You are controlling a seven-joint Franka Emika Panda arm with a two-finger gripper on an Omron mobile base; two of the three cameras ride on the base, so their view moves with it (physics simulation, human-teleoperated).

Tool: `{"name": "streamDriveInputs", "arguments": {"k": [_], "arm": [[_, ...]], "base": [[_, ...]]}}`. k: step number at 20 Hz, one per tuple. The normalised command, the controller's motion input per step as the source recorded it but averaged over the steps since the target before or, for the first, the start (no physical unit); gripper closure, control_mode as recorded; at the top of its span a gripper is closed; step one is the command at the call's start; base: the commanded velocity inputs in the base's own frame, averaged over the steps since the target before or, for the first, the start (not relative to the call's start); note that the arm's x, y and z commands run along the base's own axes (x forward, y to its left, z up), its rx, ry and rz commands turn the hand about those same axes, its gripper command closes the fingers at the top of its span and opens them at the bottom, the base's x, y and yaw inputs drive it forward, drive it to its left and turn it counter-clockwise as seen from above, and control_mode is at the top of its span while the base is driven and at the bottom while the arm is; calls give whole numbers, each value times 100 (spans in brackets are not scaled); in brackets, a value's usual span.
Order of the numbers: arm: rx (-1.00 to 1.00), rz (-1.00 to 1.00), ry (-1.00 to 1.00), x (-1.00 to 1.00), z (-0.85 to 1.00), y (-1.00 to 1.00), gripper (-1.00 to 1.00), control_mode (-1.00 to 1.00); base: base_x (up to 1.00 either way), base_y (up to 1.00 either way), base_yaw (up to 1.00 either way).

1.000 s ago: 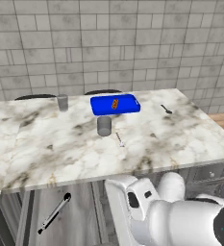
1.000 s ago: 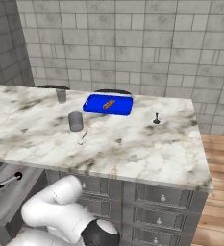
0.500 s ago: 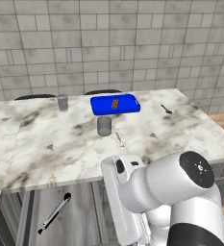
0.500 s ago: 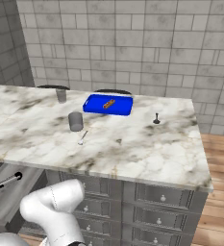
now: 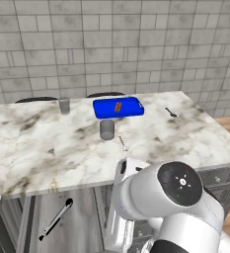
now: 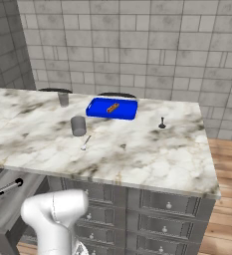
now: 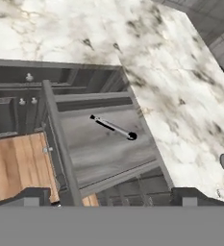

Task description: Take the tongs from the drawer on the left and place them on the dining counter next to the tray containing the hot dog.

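The claw (image 7: pixel 111 194) is spread wide and empty, apparently above the pulled-out drawer (image 7: pixel 104 144). The tongs (image 7: pixel 112 127) lie ahead of it on the drawer floor, long axis slanting across its view.

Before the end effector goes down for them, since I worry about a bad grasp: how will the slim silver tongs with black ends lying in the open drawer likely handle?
The slim silver-grey tongs with black ends look thin and rigid, so probably light. Lying flat on the smooth grey floor of the open drawer, they may slide or pivot if nudged off-centre. Their narrow shafts probably leave little margin.
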Motion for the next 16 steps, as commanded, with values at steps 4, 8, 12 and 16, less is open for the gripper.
{"name": "streamDriveInputs", "arguments": {"k": [4, 8, 12, 16], "arm": [[0, -2, 0, 0, 0, -1, -100, -100], [7, -3, 12, 25, 6, -3, -100, -100], [9, -12, 25, 37, 14, -5, -100, -100], [4, -4, 17, 15, 5, -13, -100, -100]], "base": [[0, 0, 0], [0, 0, 0], [0, 0, 0], [0, 0, 0]]}}
